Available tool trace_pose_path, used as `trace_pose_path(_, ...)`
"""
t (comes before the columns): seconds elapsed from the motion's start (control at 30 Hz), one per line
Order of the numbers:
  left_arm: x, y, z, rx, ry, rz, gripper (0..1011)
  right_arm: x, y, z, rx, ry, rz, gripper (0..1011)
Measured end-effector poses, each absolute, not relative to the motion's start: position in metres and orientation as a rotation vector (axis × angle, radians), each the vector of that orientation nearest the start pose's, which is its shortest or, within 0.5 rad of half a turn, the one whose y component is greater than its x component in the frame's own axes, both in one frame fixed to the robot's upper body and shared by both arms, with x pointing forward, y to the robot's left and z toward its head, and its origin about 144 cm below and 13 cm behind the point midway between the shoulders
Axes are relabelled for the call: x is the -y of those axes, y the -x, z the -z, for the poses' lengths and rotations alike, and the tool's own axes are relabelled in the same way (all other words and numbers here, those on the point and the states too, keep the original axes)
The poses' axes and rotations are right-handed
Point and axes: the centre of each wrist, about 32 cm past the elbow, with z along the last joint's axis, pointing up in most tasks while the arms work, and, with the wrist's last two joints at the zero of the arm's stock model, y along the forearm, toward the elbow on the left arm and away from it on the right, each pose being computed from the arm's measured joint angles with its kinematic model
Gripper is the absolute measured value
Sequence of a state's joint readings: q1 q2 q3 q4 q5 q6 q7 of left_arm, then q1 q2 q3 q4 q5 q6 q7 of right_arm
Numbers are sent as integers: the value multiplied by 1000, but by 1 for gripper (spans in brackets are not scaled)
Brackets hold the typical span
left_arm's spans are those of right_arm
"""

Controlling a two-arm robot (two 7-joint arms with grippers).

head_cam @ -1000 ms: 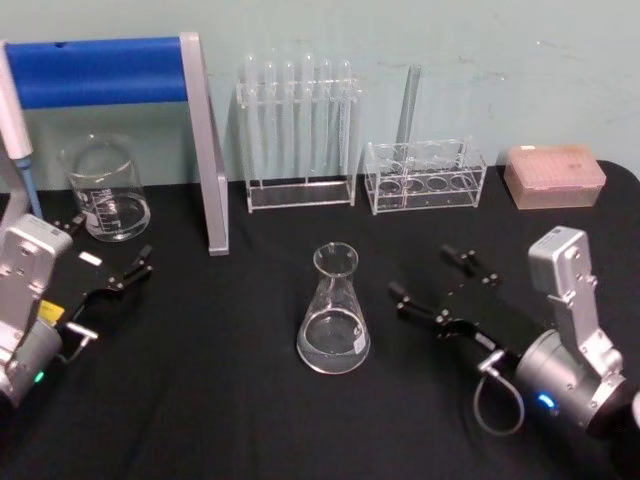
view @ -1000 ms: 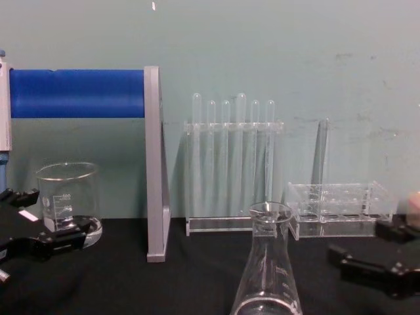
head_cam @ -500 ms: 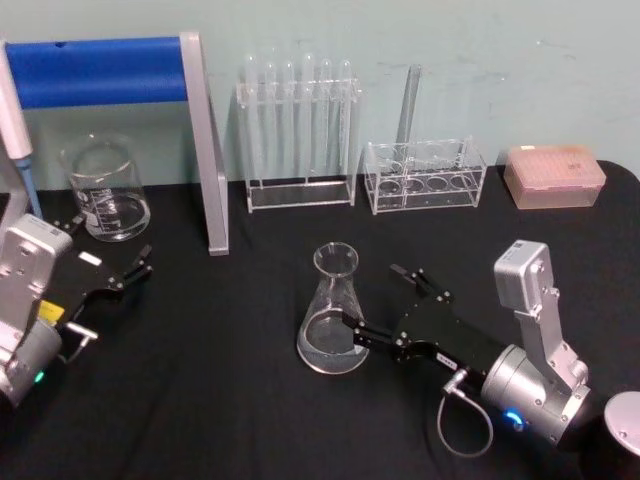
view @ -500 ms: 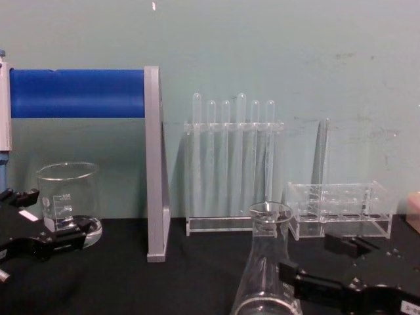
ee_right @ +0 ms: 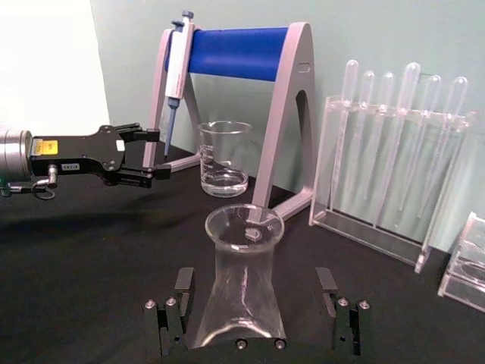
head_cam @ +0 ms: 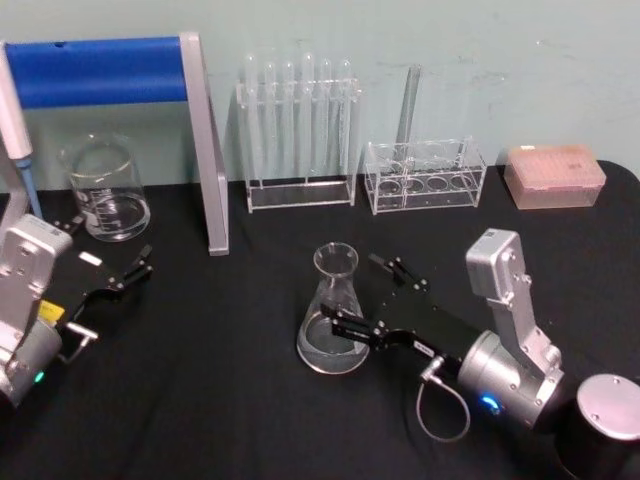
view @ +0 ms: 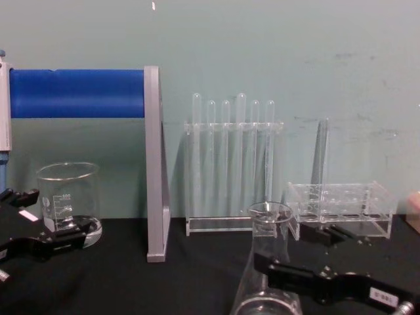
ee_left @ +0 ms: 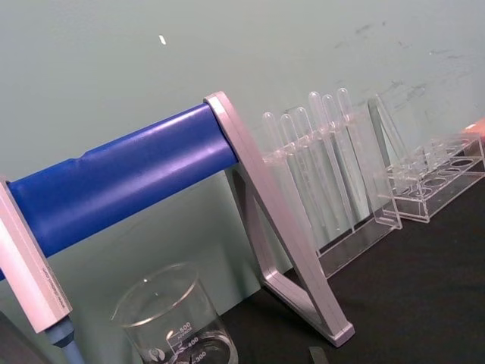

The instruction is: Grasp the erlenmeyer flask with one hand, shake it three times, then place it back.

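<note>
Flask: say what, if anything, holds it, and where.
Nothing: the right gripper, jaws open, straddles the flask high on its body; left gripper idle by the beaker.

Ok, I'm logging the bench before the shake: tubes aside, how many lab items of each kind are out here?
Erlenmeyer flask: 1
Beaker: 1
Tube racks, tall and low: 2
Pipette: 1
Pipette stand: 1
Tip box: 1
Total: 7

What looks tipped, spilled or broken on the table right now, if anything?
Nothing stands out. The flask stands upright with its liquid inside, the right claw open around it. The beaker and tube rack are upright, and no spill shows. The left claw sits open near the beaker.
</note>
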State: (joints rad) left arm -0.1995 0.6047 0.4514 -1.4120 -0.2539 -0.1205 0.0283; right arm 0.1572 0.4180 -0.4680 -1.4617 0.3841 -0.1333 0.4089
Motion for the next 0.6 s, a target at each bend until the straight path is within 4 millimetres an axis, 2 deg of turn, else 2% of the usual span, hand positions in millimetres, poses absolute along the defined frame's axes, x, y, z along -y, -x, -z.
trace_pose_path(0.6, -310, -489, -1140, 285, -304, -1248, 1001, 215, -493, -1129, 63, 33, 765, 1002)
